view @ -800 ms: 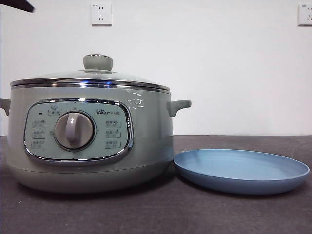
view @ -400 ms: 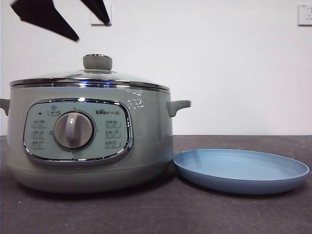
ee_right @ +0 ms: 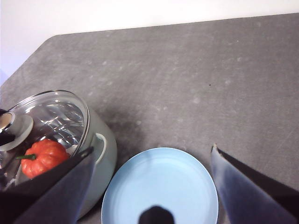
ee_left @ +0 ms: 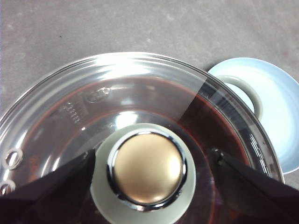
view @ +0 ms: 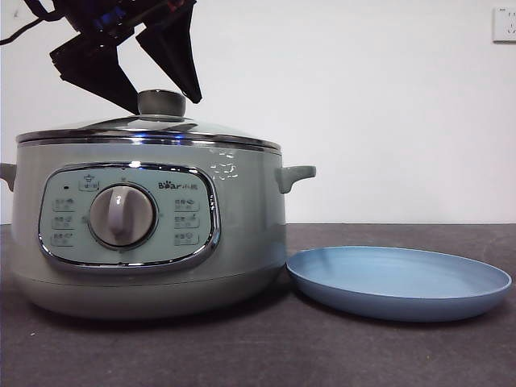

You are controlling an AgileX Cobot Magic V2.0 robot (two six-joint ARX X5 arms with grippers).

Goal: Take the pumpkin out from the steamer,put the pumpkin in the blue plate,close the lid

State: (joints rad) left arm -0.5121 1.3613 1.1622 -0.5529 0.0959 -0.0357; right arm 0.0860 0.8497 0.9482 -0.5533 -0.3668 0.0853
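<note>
The steamer (view: pixel 149 226) carries "Bear" in print at 1 o'clock from its grey dial (view: pixel 122 216); the button labels are too small to read. The lid (view: pixel 149 129) sits on it, and the left gripper (view: pixel 161 101) hangs over the knob (ee_left: pixel 148 169), jaws spread to either side without touching. Only the right wrist view shows the pumpkin (ee_right: pixel 44 157), inside under the glass. The right gripper (ee_right: pixel 152 161) is open above the blue plate (view: pixel 399 282), which lies at 3 o'clock from the steamer.

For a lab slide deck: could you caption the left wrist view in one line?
Left gripper, jaws open, straddles the lid knob on the steamer, blue plate beside.
</note>
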